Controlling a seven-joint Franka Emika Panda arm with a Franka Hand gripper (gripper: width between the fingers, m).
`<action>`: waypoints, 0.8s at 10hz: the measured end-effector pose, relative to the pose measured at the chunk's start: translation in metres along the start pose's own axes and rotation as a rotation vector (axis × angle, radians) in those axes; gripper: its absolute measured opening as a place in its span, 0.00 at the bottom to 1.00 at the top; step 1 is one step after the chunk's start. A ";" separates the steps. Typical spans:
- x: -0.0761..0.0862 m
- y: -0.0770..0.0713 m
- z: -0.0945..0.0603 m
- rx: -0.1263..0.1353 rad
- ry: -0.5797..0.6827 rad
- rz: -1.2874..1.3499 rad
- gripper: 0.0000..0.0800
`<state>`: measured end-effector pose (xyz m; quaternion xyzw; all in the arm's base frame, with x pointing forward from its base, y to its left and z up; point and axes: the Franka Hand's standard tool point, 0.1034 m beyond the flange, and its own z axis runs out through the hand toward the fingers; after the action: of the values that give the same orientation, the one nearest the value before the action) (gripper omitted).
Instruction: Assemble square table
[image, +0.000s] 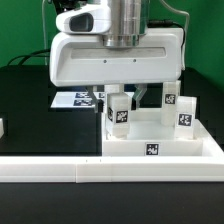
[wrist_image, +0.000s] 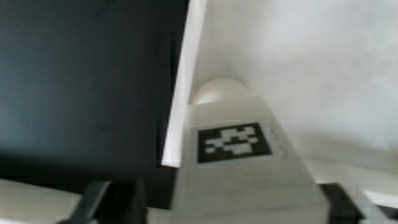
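**Gripper Straddles a Leg Standing on the Slab**

Black tabletop fills the ground, with a green backdrop behind. At centre, the gripper hangs straight down over a small white tagged leg, one finger on each side of it. In the wrist view the leg fills the gap between the fingers, its tag facing the camera; the jaws stand part-way closed about it, but whether the pads actually press on it cannot be told.

Beneath the leg lies the square table top, a white slab with a raised rim and a tag on its near side, at about five o'clock from the gripper. Two more legs stand upright on it at three o'clock. At nine o'clock, flat on the table, lies the marker board. At six o'clock, along the near edge, runs the long white border rail.
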<state>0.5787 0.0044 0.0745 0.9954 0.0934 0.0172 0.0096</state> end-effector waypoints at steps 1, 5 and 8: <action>0.000 0.000 0.000 0.000 0.000 0.000 0.36; 0.000 0.000 0.000 0.000 -0.001 0.026 0.36; -0.002 -0.002 0.002 0.007 0.044 0.369 0.37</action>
<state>0.5765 0.0057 0.0727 0.9951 -0.0906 0.0402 0.0007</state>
